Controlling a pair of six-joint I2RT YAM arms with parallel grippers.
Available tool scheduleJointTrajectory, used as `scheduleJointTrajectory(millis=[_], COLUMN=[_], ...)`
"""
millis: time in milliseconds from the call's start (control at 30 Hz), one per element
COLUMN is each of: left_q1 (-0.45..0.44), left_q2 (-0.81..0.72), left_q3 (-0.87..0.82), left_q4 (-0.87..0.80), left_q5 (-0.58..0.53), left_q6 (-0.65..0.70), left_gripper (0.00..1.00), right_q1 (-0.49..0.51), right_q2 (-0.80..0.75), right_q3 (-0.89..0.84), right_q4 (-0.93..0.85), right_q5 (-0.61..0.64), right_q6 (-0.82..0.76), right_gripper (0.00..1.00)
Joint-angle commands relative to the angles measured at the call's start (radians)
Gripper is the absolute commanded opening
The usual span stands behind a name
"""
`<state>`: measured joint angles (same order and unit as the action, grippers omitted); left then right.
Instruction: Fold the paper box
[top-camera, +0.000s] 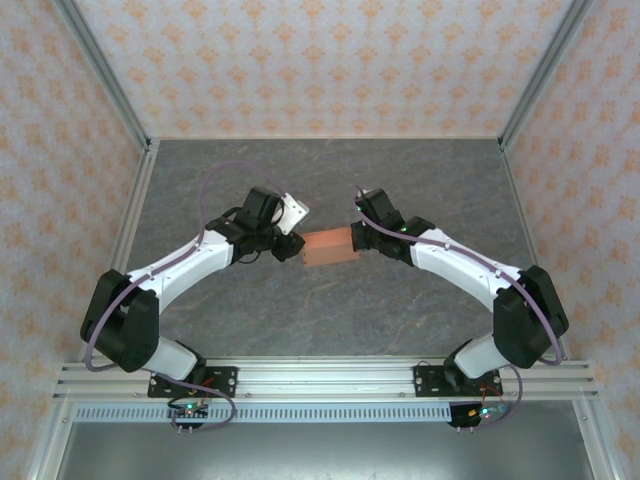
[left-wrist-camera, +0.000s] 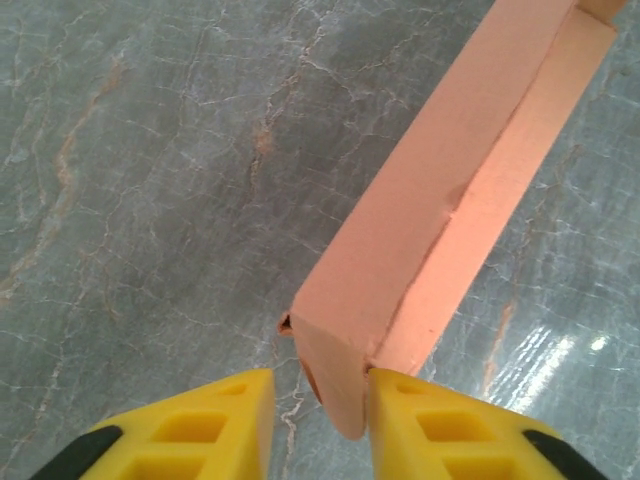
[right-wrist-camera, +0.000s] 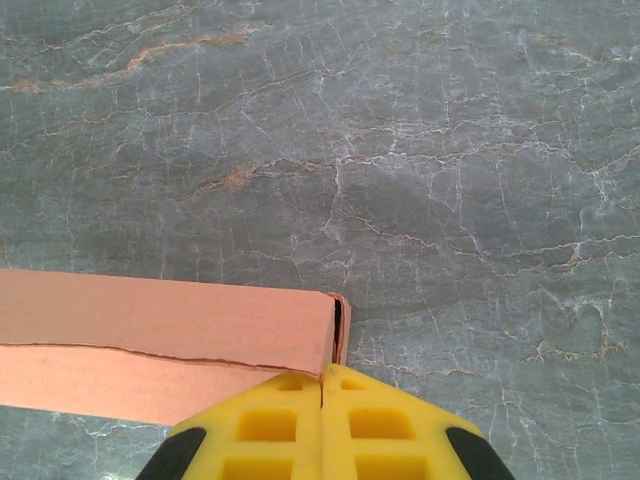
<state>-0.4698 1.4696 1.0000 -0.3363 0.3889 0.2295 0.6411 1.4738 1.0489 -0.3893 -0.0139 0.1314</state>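
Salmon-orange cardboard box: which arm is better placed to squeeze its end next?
Likely left: the left gripper straddles the salmon-orange cardboard box's end, jaws not yet closed; the right gripper is shut on the other end.

The left arm (top-camera: 190, 262) and the right arm (top-camera: 455, 262) are showing white shells over their long links and black housings at the joints. A purple cable (top-camera: 232, 166) is looping along each one. Black base plates (top-camera: 195, 382) are anchoring them at the near end, with thin red and black wires trailing below. A white square plate (top-camera: 293, 209) is sitting on the left wrist. On the left gripper (left-wrist-camera: 320, 385) and the right gripper (right-wrist-camera: 322, 385), the fingers (left-wrist-camera: 200, 420) are showing bright yellow, with rectangular pockets and black backs.
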Motion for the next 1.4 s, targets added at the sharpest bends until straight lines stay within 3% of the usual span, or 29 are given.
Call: scheduleJointTrajectory(millis=[0, 333, 567, 1033, 1367], left_q1=[-0.006, -0.029, -0.043, -0.044, -0.056], left_q2=[0.015, 0.046, 0.058, 0.077, 0.083], left_q3=[0.037, 0.072, 0.092, 0.126, 0.13], left_q4=[-0.029, -0.037, -0.051, -0.037, -0.007], left_q5=[-0.029, -0.041, -0.071, -0.075, -0.102], left_q6=[0.001, -0.03, -0.103, -0.416, -0.563], left_gripper=[0.26, 0.12, 0.09, 0.02, 0.0], right_q1=[0.01, 0.011, 0.024, 0.037, 0.049], right_q2=[-0.03, -0.027, -0.031, -0.035, -0.031], right_q3=[0.001, -0.003, -0.009, -0.027, -0.036], right_q4=[-0.026, -0.021, -0.006, 0.01, 0.021], right_q5=[0.028, 0.023, 0.032, 0.041, 0.048], right_q6=[0.014, 0.023, 0.035, 0.051, 0.061], right_gripper=[0.0, 0.0, 0.0, 0.0, 0.0])
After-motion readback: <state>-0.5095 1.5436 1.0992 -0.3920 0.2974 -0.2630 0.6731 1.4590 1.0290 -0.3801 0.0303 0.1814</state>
